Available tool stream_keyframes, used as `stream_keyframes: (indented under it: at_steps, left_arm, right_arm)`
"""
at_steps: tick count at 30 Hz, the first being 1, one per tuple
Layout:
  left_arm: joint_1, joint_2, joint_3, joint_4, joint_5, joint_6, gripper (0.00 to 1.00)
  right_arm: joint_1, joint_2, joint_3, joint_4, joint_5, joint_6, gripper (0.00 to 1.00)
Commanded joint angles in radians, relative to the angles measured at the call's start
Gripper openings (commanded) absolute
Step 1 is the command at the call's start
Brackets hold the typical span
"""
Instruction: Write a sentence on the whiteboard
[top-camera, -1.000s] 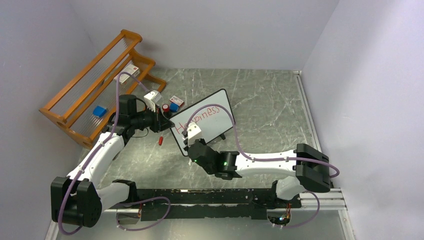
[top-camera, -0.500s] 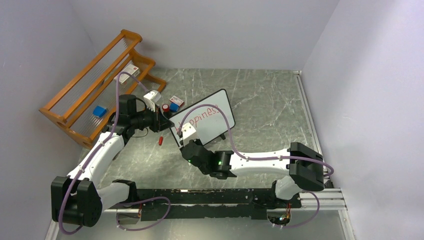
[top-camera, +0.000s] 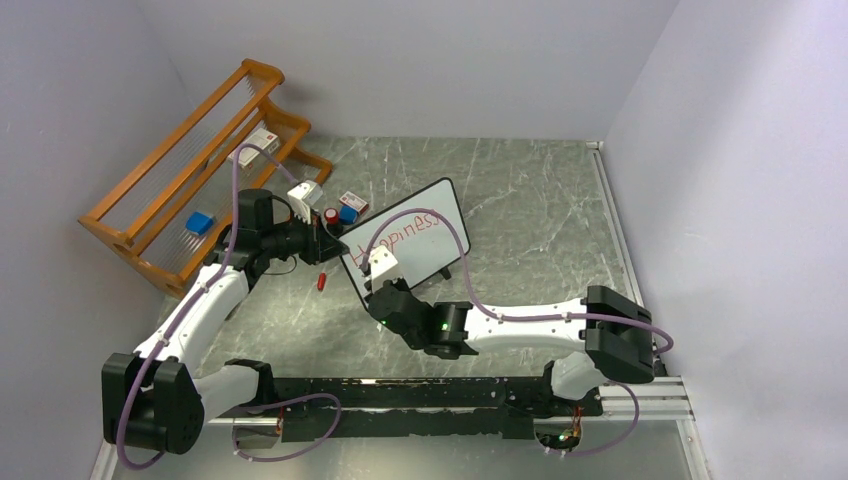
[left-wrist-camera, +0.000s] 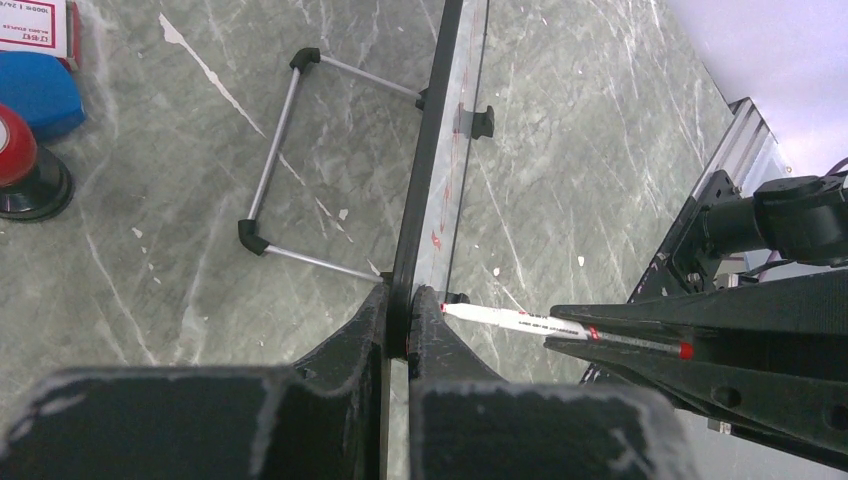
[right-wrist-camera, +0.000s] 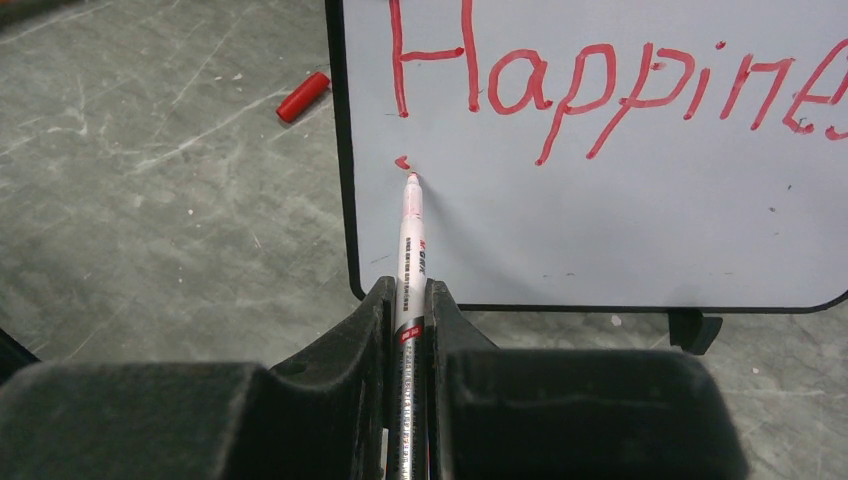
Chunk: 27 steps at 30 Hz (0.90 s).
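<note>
1. Placement: the whiteboard (top-camera: 415, 235) stands propped on its little feet near the middle of the grey marbled table (top-camera: 540, 200). Its written face is turned toward the right arm.
2. The left gripper (left-wrist-camera: 398, 300) is pinched narrow on the board's left edge. One finger is on the front and one on the back, steadying it.
3. The right gripper (right-wrist-camera: 408, 295) is closed tight round a red-inked marker (right-wrist-camera: 411, 240), which sticks straight out from between the fingers.
4. The sentence (right-wrist-camera: 600, 85) has one line in red so far. It reads "Happine" and more, the end running off the right wrist view.
5. What matters for the next stroke:
   - The marker's long axis points almost square into the board.
   - Its tip sits at or just off the surface, I can't quite tell which.
   - The tip is directly beneath the "H", just below a tiny red mark (right-wrist-camera: 402, 161) and close to the left frame.
6. The blank white space for a second line lies to the right of the tip, along the board's long side. I'd judge the pen has to travel that way, parallel to the first line.
7. The right arm is the one on the job, as the left has its fingers full with the frame.
8. The risk I'd watch is pressing too hard and tipping the board back, though the left clamp should resist that.
9. A red cap (right-wrist-camera: 303, 96) lies loose on the table left of the board, out of the way. A wooden rack (top-camera: 190, 170) stands well off by the left wall.
</note>
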Motion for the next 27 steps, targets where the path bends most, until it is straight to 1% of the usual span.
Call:
stream_keyframes:
  at_steps: [1, 10, 27]
  left_arm:
    - [0.004, 0.017, -0.014, -0.088, -0.113, 0.056, 0.05]
    - [0.004, 0.016, -0.014, -0.088, -0.114, 0.056, 0.05]
    - [0.006, 0.015, -0.014, -0.086, -0.107, 0.057, 0.05]
  right_arm:
    - [0.007, -0.047, -0.018, 0.012, 0.001, 0.003, 0.00]
    - [0.009, -0.023, -0.012, 0.001, -0.012, 0.012, 0.00]
    - [0.009, 0.036, 0.010, 0.003, 0.011, 0.018, 0.00]
